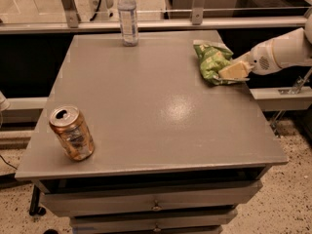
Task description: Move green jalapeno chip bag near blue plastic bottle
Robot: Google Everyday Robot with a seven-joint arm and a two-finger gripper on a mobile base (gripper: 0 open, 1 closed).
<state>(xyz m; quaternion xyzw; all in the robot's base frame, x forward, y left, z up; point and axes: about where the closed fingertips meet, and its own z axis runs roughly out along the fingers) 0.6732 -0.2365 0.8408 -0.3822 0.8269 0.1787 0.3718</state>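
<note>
The green jalapeno chip bag (211,60) lies crumpled at the table's far right edge. My gripper (234,71) reaches in from the right on a white arm, and its pale yellowish fingers are closed on the bag's right side. The blue plastic bottle (127,17), clear with a white cap and a pale label, stands upright at the table's back edge, left of centre. It is well apart from the bag, to the bag's left.
A copper-coloured drink can (71,133) stands upright near the front left corner of the grey table (161,116). A metal rail and posts run behind the table. Drawers sit below the tabletop at the front.
</note>
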